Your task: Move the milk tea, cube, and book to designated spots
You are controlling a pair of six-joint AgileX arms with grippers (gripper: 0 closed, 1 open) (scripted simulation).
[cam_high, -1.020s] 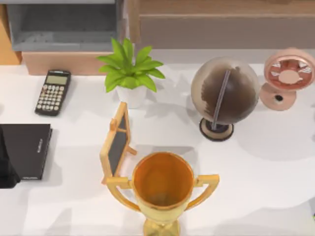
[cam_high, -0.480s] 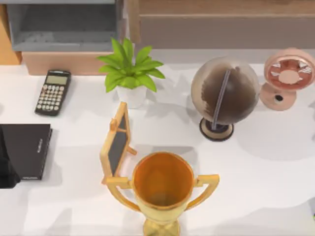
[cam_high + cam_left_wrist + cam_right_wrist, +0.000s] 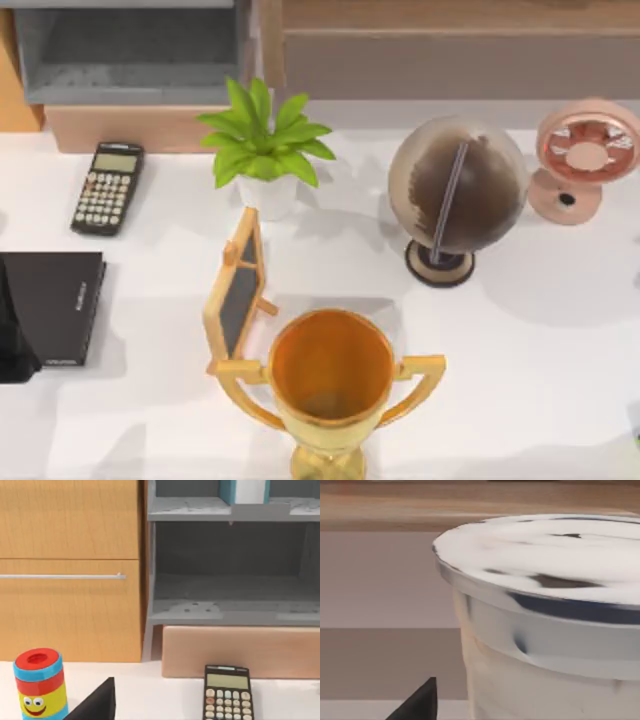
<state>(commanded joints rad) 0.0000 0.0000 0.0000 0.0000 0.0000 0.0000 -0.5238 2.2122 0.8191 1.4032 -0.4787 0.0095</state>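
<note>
L arm [image 3: 12, 335] at table's 9 o'clock edge, by black book [image 3: 58, 305] | R wrist cam tight on milk tea [image 3: 545, 625] | both grips: can't tell

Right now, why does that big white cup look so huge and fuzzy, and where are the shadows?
In the right wrist view the milk tea cup sits very close to the camera, so it looks huge and its lid soft and smeared. In the top view, soft grey shadows lie on the table beside the globe and the trophy. The left wrist view's calculator looks sharper.
</note>
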